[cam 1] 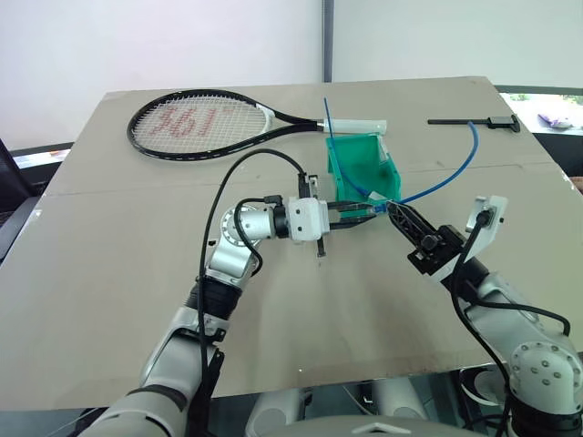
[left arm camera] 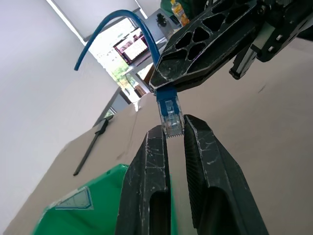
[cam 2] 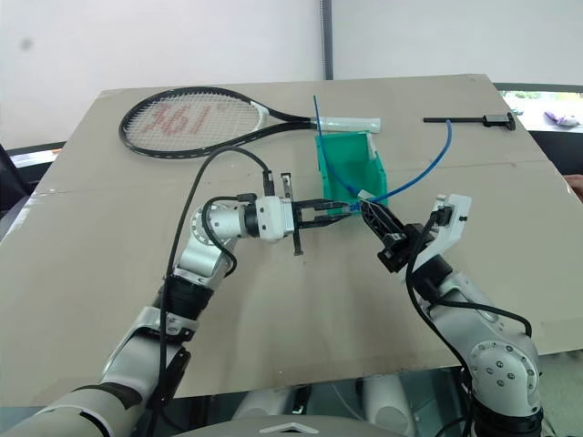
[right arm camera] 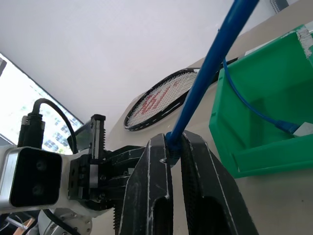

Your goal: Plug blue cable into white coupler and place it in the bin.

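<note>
While the right tool [cam 1: 393, 211] is clenched on the blue cable [cam 1: 455, 171] just behind its plug, the left tool [cam 1: 369, 215] nips the plug's tip in front of the bin [cam 1: 351, 157]. A white coupler can be made out in the bin, but mating and binning apparently remain. Another blue cable length lies in the bin above the desk [cam 1: 109, 273].
</note>
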